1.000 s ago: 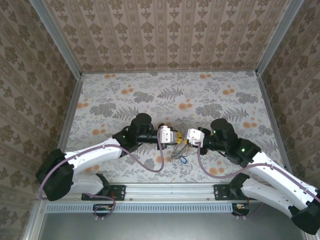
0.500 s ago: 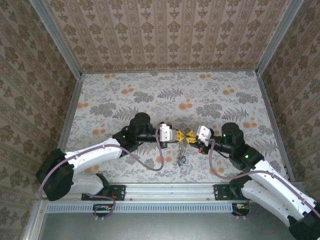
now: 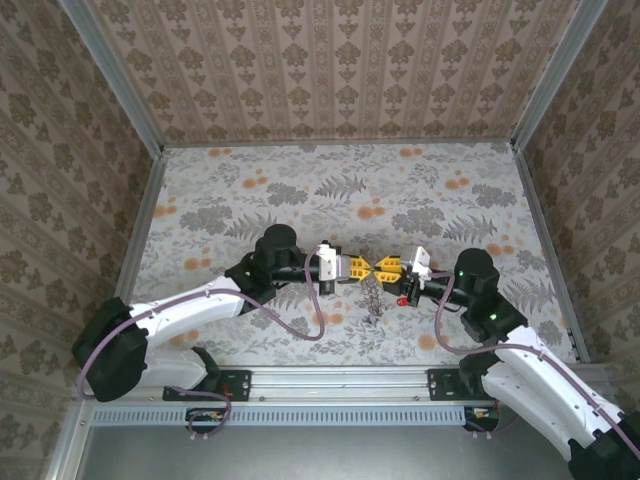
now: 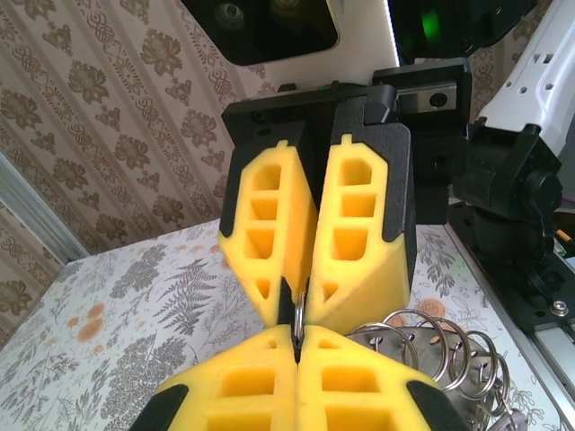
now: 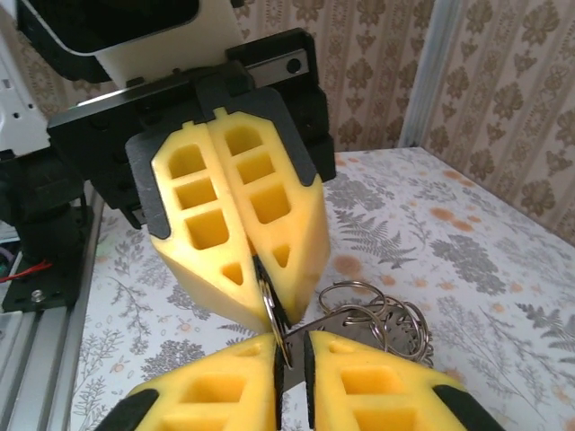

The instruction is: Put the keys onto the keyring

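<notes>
1. The left gripper [image 3: 362, 267] and the right gripper [image 3: 386, 267] meet tip to tip over the front middle of the table [image 3: 300, 190].
2. Only the left is squeezed tight on one thin loop of the keyring [image 3: 372, 296]; the right is slightly open.
3. The rest of the keyring is a bunch of silver loops just beside the tips.

Keyring [image 3: 372, 288]: thin silver-grey metal, a bunch of linked wire loops. One loop pinched edge-on betw. closed tips of left gripper [image 3: 364, 267] (right gripper [image 3: 384, 267] slightly open), near table centre, lifted. Rest of loops hang below in a clump. Keys: can't tell if any on it, too small.
</notes>
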{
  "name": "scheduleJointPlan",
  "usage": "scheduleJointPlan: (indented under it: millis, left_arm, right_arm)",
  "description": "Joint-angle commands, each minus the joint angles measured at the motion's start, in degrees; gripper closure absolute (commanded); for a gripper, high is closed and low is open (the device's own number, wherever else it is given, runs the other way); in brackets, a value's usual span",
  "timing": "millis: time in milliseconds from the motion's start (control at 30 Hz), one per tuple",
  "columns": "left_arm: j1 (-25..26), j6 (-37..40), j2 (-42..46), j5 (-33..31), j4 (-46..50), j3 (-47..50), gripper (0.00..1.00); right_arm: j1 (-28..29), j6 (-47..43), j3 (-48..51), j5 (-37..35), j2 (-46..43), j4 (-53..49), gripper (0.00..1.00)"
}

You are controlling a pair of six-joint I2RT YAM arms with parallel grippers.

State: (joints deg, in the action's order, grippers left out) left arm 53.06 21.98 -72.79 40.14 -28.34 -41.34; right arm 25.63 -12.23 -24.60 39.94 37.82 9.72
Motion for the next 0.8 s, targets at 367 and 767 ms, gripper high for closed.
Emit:
scheduleJointPlan:
  millis: [367, 767]
  left_arm:
    - [-0.23, -2.55, -0.22, -1.05, -4.33, 0.22, 0.83]
    - [-1.61, -1.21, 3.74, -5.38, 6.95, 0.77, 0.5]
  right_arm:
    - [-0.36, -3.64, -1.52, 2.02, -0.55, -2.23, 1.0]
    - [-0.23, -30.16, -14.42, -8.87, -2.13, -33.73, 1.0]
